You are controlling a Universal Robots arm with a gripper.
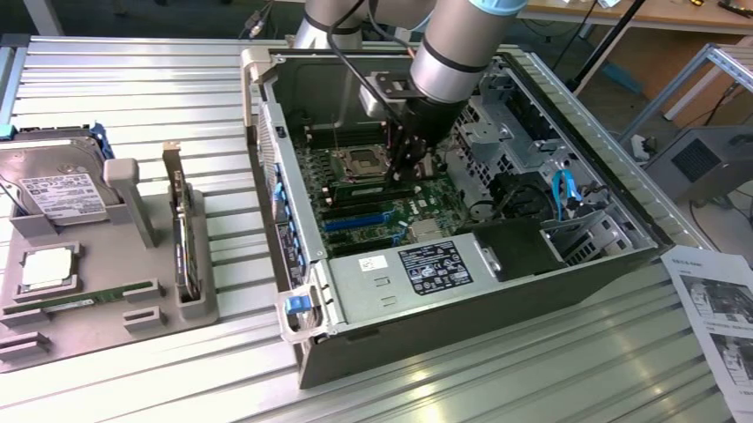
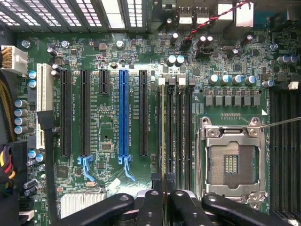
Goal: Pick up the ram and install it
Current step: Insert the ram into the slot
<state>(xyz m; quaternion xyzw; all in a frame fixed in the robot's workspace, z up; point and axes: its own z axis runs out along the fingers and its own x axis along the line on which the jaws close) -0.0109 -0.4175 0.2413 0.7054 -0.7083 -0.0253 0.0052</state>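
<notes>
Wrist view looks straight down on the green motherboard (image 2: 108,61), with the end effector (image 2: 163,200) closed on the ram (image 2: 163,136). The ram shows edge-on as a thin yellow-green line between the two black fingers (image 2: 149,207). It runs along the outermost of the black memory slots (image 2: 180,132), the one nearest the long black expansion slot (image 2: 143,113). Whether the stick is fully seated in that slot or only resting on it cannot be told. The other memory slots beside it stand bare. The open processor socket (image 2: 230,162), with its metal frame, lies on their far side. A blue slot (image 2: 123,113) lies on the other side of the ram, past the black expansion slot.

Exterior view shows the arm (image 1: 453,53) reaching down into the open computer case (image 1: 389,326), which lies on its side on the ribbed metal worktop (image 1: 176,88). The end effector (image 1: 406,172) is low over the board, just beside the processor socket (image 1: 359,161). On the exterior view's left, well apart from the case, a grey tray (image 1: 106,335) sits on the worktop. It carries a second green stick (image 1: 88,297) standing on its long edge, a square silver processor chip (image 1: 45,269) and a hard drive (image 1: 59,189). A printed sheet (image 1: 720,308) lies at the exterior view's right edge.
</notes>
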